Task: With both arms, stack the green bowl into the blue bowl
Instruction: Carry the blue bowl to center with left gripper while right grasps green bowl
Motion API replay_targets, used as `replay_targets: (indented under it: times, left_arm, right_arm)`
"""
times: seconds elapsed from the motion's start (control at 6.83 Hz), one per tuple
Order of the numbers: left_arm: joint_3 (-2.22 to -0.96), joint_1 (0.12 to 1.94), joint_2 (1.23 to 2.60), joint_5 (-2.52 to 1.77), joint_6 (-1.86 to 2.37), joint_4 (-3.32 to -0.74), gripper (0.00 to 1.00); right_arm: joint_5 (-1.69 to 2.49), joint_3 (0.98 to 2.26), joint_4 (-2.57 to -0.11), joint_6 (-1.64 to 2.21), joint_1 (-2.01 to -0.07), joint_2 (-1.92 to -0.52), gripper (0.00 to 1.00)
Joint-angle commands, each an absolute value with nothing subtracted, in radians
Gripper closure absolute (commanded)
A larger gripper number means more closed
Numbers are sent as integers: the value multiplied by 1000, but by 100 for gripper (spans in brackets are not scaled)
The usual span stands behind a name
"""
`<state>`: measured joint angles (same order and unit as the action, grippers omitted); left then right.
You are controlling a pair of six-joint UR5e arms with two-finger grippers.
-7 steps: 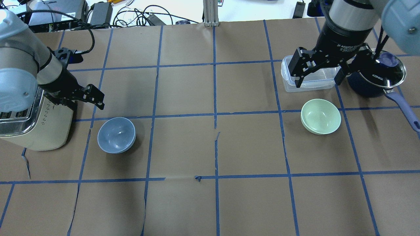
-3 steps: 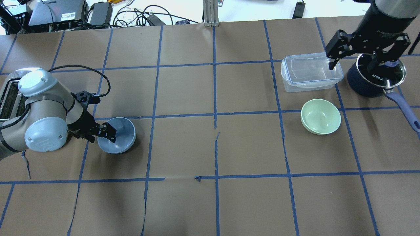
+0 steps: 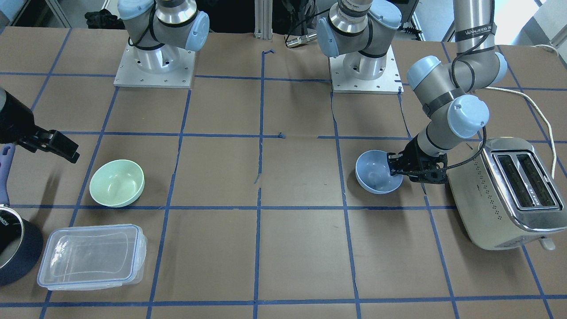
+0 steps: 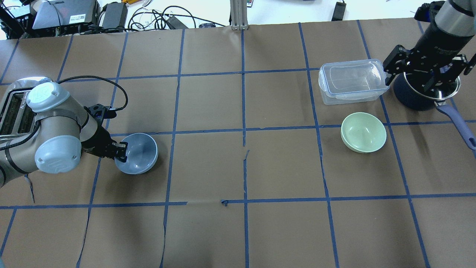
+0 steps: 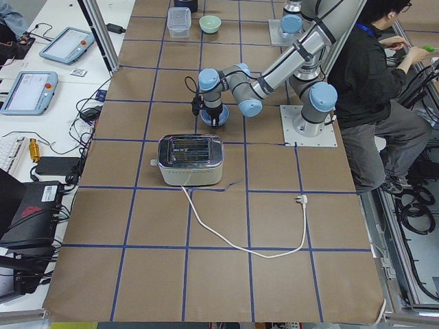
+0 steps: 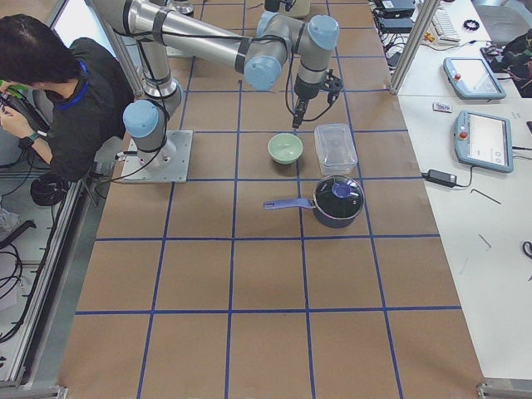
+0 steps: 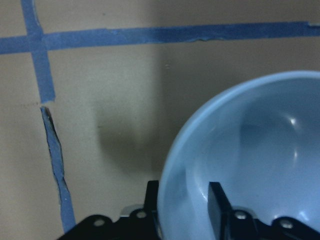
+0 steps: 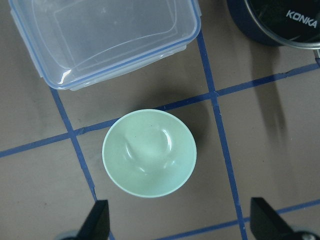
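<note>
The blue bowl (image 4: 140, 152) sits at the table's left, next to the toaster; it also shows in the front view (image 3: 373, 176). My left gripper (image 4: 120, 152) is low at its near-left rim. In the left wrist view one finger (image 7: 218, 205) is inside the bowl (image 7: 260, 155) and the other is outside, still closing on the rim. The bowl looks slightly tilted. The green bowl (image 4: 363, 132) sits alone at the right, upright and empty. My right gripper (image 4: 408, 82) is open, high above and behind it, over the pot. The right wrist view looks down on the green bowl (image 8: 149, 152).
A toaster (image 3: 509, 195) stands just left of my left arm, with its cord trailing off. A clear container (image 4: 351, 82) with a blue rim and a dark lidded pot (image 4: 412, 98) with a long handle (image 4: 458, 124) stand behind the green bowl. A person (image 5: 370, 68) sits behind the robot.
My left arm swung down to the blue bowl and began closing on its rim; the bowl shifted slightly right. My right gripper, still open, moved back and right from over the container to the pot.
</note>
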<state>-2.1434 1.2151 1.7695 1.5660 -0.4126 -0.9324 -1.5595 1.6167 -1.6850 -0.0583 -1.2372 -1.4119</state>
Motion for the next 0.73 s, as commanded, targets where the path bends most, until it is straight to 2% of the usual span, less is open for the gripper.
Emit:
replay_targets:
  times: [0.0, 0.29, 0.59]
  left_arm:
    - [-2138, 1235, 1749, 1552, -408, -940, 100]
    - [-2065, 1354, 1733, 1502, -300, -963, 100]
    - [-1911, 1561, 1800, 1404, 58, -1009, 100]
  right_arm:
    - [-1554, 1746, -1919, -142, -1218, -1359, 0]
    - [-1546, 1847, -2072, -156, -1218, -1327, 0]
    - [-1546, 1865, -2112, -179, -1218, -1283, 1]
